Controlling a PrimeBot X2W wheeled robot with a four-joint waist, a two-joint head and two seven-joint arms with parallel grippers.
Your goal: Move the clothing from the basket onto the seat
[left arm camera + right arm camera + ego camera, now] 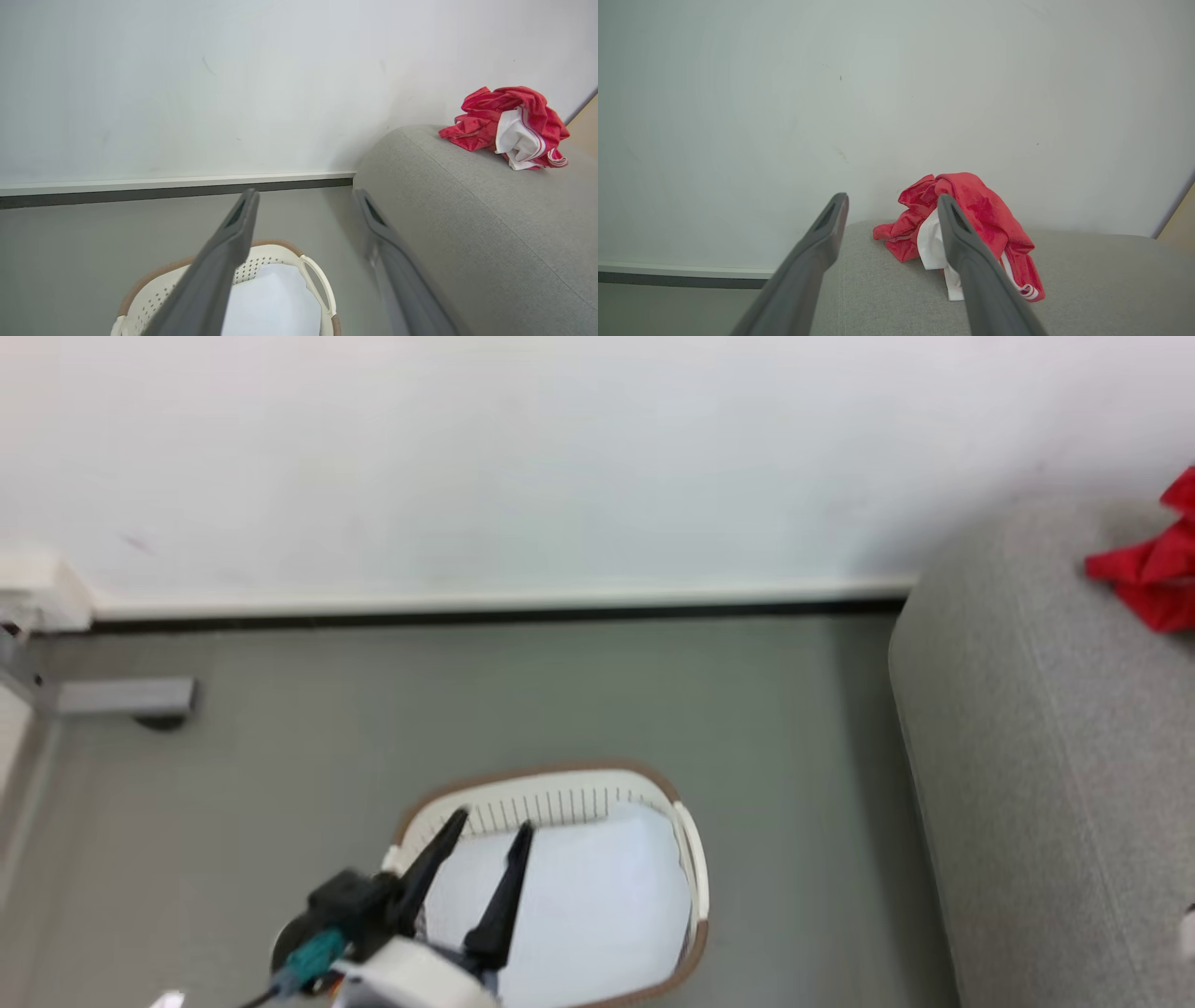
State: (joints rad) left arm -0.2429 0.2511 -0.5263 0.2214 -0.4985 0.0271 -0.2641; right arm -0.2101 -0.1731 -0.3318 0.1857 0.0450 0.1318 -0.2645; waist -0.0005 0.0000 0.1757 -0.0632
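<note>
While the left gripper (491,823) hangs at the lower centre of the head view, its dark fingers spread apart and empty across the left rim of the basket (560,798), the clothing (990,219) lies crumpled on the seat (1087,280), at the centre of the right wrist view. The right gripper (893,199) points toward this red heap, fingers parted, holding nothing. A white liner sheet (579,896) covers the basket's bottom. The basket stands on the grey floor (280,756), left of the seat.

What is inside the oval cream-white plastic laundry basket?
A flat white sheet lies inside the basket. The open left gripper covers its left part; what lies beneath cannot be seen.
</note>
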